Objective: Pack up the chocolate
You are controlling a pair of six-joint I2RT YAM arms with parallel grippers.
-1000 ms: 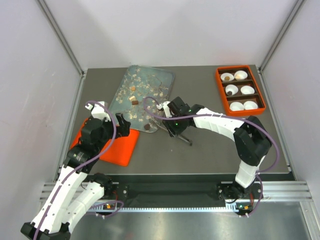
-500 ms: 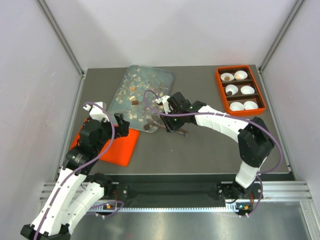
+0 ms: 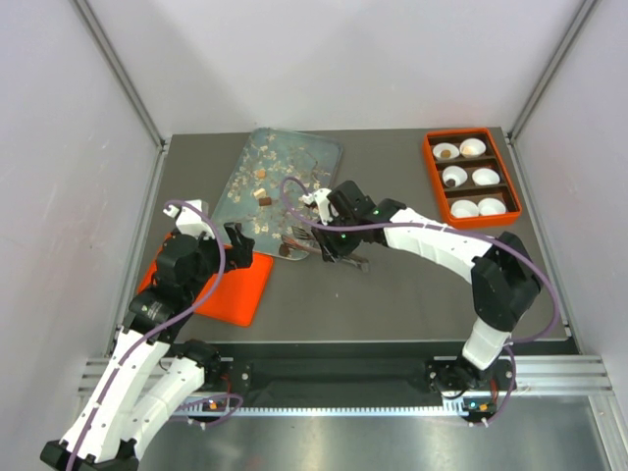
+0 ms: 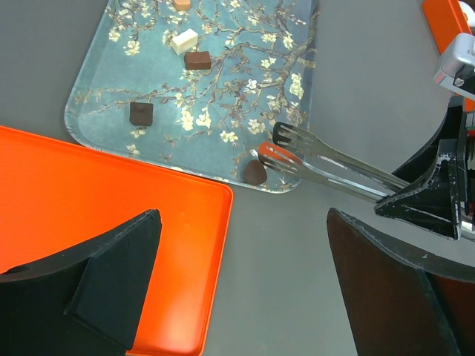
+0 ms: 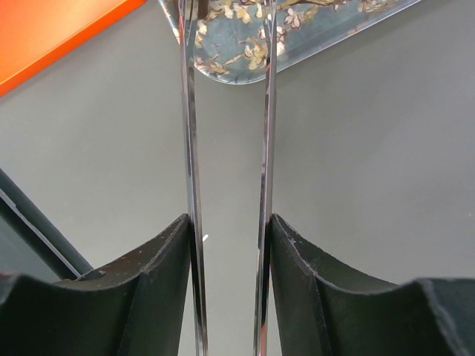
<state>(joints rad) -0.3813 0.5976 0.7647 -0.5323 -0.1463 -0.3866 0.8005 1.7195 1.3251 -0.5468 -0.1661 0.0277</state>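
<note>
Your right gripper (image 5: 230, 245) has its fingers (image 5: 159, 282) closed from outside on the two arms of the tongs (image 5: 189, 148), and the arms stand apart rather than squeezed together. The tongs reach toward the left edge of the worktop, and their slotted tips lie over the near corner of the tray (image 4: 223, 111). A dark chocolate (image 4: 254, 172) sits on the tray just beside the tips; you cannot tell whether they touch it. More chocolate lies scattered on the tray, which sits at the far edge, left of the middle. Your left gripper (image 4: 243, 245) has its fingers spread wide with nothing between them, above the right side of the orange lid (image 4: 89, 193) near the left edge. In the far right corner, the box (image 3: 429, 162) holds six white cups, and three of them have a chocolate inside.
</note>
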